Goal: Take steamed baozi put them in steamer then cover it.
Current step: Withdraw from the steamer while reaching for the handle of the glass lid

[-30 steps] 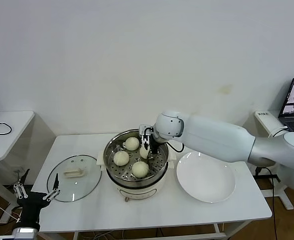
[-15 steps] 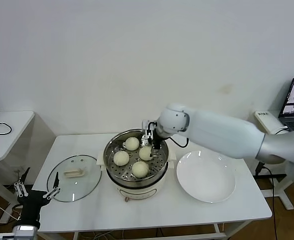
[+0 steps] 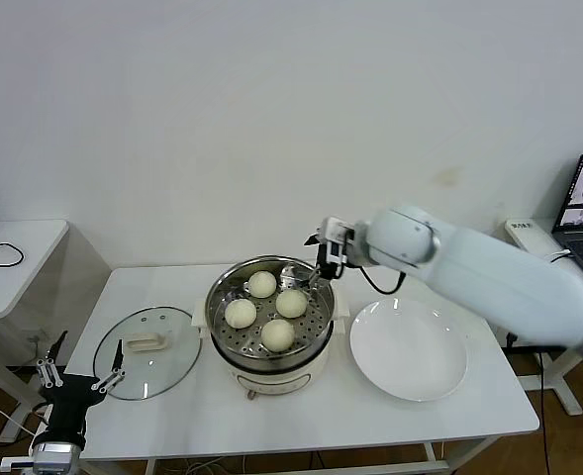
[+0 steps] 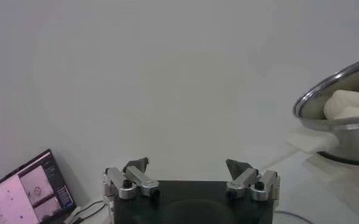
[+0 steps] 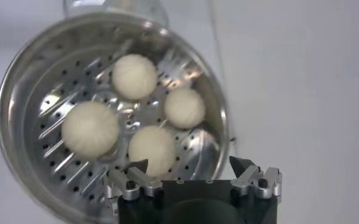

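On white table (image 3: pixel 301 411): steamer (image 3: pixel 271 322), cover (image 3: pixel 148 352), plate (image 3: pixel 408 348).

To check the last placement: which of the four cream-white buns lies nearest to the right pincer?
The round cream-white bun on the perforated tray's right side, closest to the right pincer; the other three lie farther left.
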`<state>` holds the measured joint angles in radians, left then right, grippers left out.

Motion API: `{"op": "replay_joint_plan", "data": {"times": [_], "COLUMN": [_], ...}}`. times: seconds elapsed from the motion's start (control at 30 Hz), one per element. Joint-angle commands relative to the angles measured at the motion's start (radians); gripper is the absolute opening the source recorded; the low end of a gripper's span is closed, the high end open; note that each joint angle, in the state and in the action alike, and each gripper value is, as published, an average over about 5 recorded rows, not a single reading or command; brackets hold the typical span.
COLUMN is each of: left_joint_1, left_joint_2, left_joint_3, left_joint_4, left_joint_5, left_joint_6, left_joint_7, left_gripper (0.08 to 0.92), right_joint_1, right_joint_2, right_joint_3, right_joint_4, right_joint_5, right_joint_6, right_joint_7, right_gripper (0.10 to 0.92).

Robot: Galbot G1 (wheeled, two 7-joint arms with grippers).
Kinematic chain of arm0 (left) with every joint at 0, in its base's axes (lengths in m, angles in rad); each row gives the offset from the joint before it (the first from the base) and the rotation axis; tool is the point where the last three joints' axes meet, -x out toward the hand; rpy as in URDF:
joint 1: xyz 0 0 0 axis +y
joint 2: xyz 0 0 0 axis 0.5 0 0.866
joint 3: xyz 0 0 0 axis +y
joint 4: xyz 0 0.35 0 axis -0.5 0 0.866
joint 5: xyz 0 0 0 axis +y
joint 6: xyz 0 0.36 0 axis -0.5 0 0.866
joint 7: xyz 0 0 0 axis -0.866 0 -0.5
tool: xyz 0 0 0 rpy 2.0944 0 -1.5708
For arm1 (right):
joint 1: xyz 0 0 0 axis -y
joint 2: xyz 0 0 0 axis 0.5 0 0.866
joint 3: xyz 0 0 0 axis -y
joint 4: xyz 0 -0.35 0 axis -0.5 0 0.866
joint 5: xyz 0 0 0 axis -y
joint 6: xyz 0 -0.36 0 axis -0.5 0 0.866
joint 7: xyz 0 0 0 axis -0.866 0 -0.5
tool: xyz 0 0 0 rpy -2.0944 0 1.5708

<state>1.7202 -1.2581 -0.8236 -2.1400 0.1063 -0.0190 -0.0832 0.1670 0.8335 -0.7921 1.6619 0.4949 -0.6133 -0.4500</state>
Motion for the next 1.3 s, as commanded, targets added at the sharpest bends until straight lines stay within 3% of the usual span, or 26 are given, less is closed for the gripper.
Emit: {"op": "replay_joint_plan", "data": {"times": [0.03,0.2,0.4,0.63,0.9,1.3], "left_joint_1": [-0.009,-0.01,-0.013,-0.012,0.005,-0.183], "left_joint_2": [-0.013,-0.035,-0.051,-0.03,0.059,0.136], "left_joint_3": [0.015,0.03,0.037,0.003,-0.062,0.043], "left_joint_4": [0.02,0.03,0.085,0.166,0.25,0.469], "left_joint_5": [-0.018,-0.028,0.064,0.5,0.985,1.177], "left_joint_6": [-0.035,-0.048,-0.092,-0.149,-0.175,-0.19], "left_joint_7": [-0.003,-0.017,-0.03,-0.023,-0.038,-0.04], "left_gripper": [0.823,0.823,0.823,0.823,0.823,0.823], "right_joint_1": [-0.714,-1.026,-1.318,-1.54,-1.69,-1.75], "right_joint_2": [-0.151,-0.05,0.144,0.306,0.372,0.416], "right_joint_3": [0.632,0.944,1.312,1.546,1.64,1.675], "right_joint_4": [0.18,0.176,0.19,0.201,0.231,0.251], "right_joint_5": [0.029,-0.05,-0.078,-0.045,-0.053,-0.065], "right_joint_6": [0.34,0.554,0.725,0.746,0.739,0.741], "right_joint_7": [0.466,0.485,0.4,0.312,0.297,0.303], "right_gripper": [0.823,0.823,0.823,0.823,0.823,0.823]}}
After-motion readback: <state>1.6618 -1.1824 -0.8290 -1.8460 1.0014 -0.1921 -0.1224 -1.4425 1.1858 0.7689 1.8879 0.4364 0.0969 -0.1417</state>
